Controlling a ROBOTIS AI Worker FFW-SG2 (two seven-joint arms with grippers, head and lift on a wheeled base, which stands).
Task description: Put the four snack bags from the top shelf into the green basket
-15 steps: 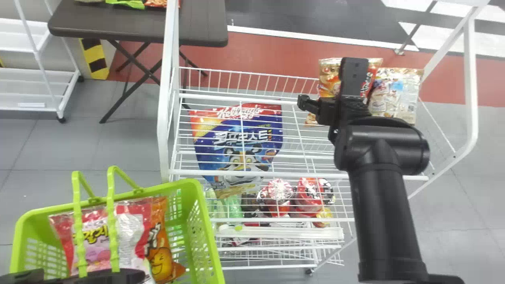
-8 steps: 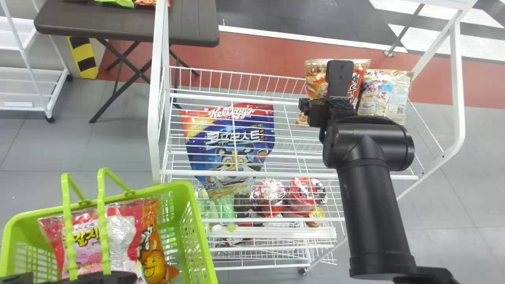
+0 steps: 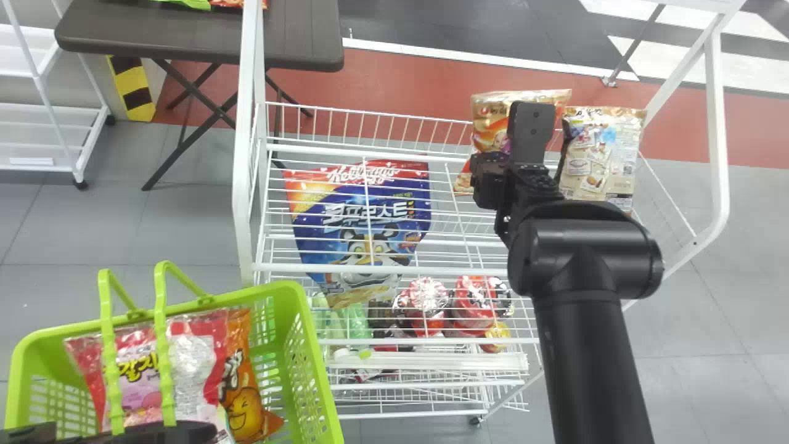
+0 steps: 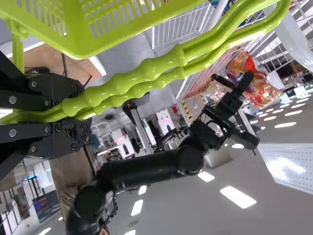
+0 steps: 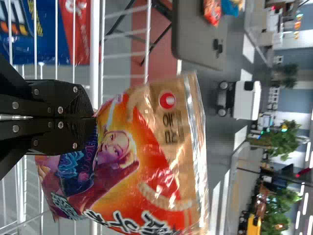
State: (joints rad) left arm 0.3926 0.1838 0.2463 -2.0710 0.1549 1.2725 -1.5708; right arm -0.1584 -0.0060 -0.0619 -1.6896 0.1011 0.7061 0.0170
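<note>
On the far right of the white wire rack [image 3: 370, 269], your right gripper [image 3: 530, 123] has its jaws pinched on an orange and red snack bag with a tan top edge [image 3: 489, 126]. That bag is at the top shelf, and you can see it on both sides of the black jaws. Just to the right of it, a beige printed snack bag [image 3: 601, 157] stands roughly upright.

At the near left, you have the green perforated plastic basket [image 3: 327, 401]. Your left gripper [image 3: 145, 435] has its jaws closed around the two ribbed green handles [image 4: 142, 73], which it holds together. Inside the basket, a pink and red snack bag [image 3: 138, 382] leans beside an orange one with a smiling face [image 3: 246, 407].

Left of the held bag, you have a large blue and red cereal pouch [image 3: 370, 216] behind the rack's white wires. Nearer you, red and silver round packages [image 3: 427, 299] sit lower in the rack. At the far left, a dark flat-topped counter [image 3: 185, 37] carries green and red packs at its far side.
</note>
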